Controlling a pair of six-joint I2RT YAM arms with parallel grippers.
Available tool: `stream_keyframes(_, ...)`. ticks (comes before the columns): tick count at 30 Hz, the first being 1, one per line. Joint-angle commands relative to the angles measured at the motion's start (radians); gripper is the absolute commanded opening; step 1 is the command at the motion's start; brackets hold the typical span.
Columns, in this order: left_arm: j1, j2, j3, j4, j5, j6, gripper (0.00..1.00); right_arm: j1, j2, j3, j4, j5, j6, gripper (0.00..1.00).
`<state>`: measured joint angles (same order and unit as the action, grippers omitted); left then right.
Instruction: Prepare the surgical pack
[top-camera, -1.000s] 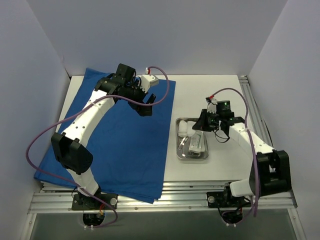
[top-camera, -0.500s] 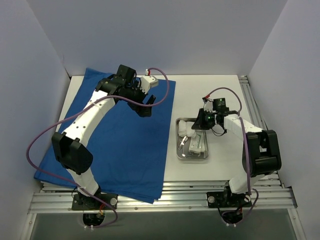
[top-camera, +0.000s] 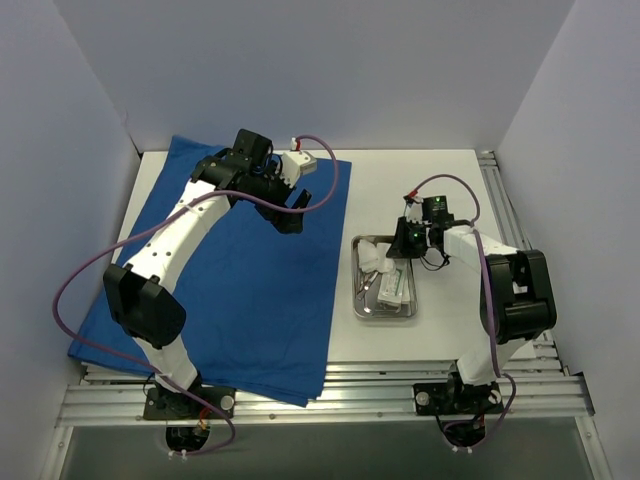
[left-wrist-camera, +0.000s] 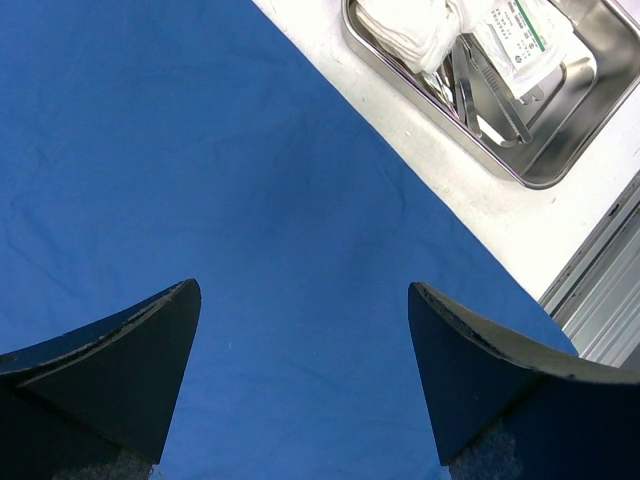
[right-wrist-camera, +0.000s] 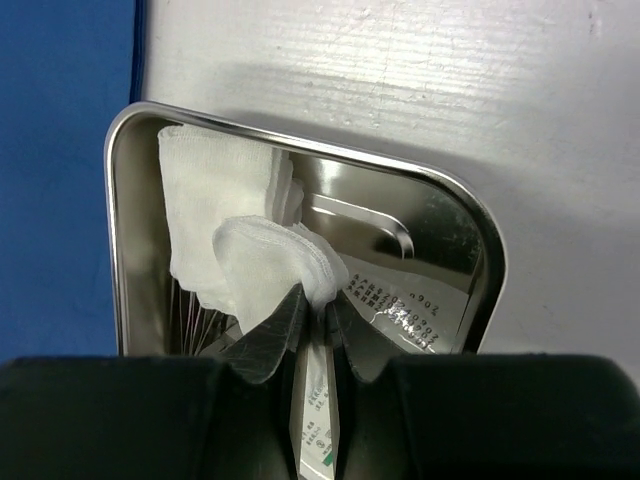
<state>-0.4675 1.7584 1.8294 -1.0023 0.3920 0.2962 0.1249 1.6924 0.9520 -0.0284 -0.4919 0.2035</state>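
Seen from above, the blue cloth (top-camera: 240, 290) lies flat over the 9 o'clock half of the table (top-camera: 400, 190). The steel tray (top-camera: 385, 317) sits on bare table just beside the cloth's 3 o'clock edge. The left gripper (top-camera: 296, 207) hangs over the cloth near its 1 o'clock corner, and the right gripper (top-camera: 395, 252) dips into the tray's 12 o'clock end.

From the left wrist, the jaws are spread wide with nothing between them and blue cloth beneath. At 1 o'clock the tray holds gauze (left-wrist-camera: 410, 25), thin instruments (left-wrist-camera: 480, 85) and a packet (left-wrist-camera: 520, 35).

From the right wrist, the jaws are clenched on a bunched fold of gauze above the stack in the tray's 10 o'clock corner, with a packet lying toward 5 o'clock
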Motion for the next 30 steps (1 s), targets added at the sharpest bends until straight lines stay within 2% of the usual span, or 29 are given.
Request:
stream_keyframes(1, 0.004, -0.014, 0.014, 0.014, -0.001, 0.009, 0.94, 0.001, -0.007, 0.031, 0.010, 0.036, -0.019, 0.07)
stream_keyframes(5, 0.004, -0.016, 0.016, 0.011, -0.004, 0.012, 0.94, 0.001, -0.002, 0.028, 0.008, 0.064, -0.016, 0.13)
stream_keyframes(6, 0.004, -0.016, 0.016, 0.011, -0.004, 0.014, 0.94, 0.001, -0.005, 0.027, 0.012, 0.064, -0.016, 0.17)
stream_keyframes(7, 0.004, -0.014, 0.016, 0.011, -0.004, 0.014, 0.94, 0.004, -0.007, 0.024, 0.012, 0.064, -0.015, 0.26)
stream_keyframes(9, 0.004, -0.014, 0.016, 0.011, -0.002, 0.014, 0.94, 0.005, -0.014, 0.027, 0.005, 0.064, -0.016, 0.34)
stream_keyframes(12, 0.006, -0.011, 0.014, 0.014, -0.001, 0.012, 0.94, 0.013, -0.036, 0.042, -0.024, 0.075, -0.021, 0.41)
stream_keyframes(22, 0.006, -0.020, 0.013, 0.011, 0.001, 0.012, 0.94, 0.058, -0.229, 0.106, -0.162, 0.248, 0.002, 0.48)
stream_keyframes(27, 0.006, -0.019, 0.016, 0.007, -0.004, 0.014, 0.94, 0.065, -0.312, 0.076, -0.252, 0.410, 0.059, 0.49)
stream_keyframes(30, 0.006, -0.019, 0.018, 0.007, -0.008, 0.011, 0.94, 0.065, -0.338, 0.044, -0.292, 0.449, 0.082, 0.49)
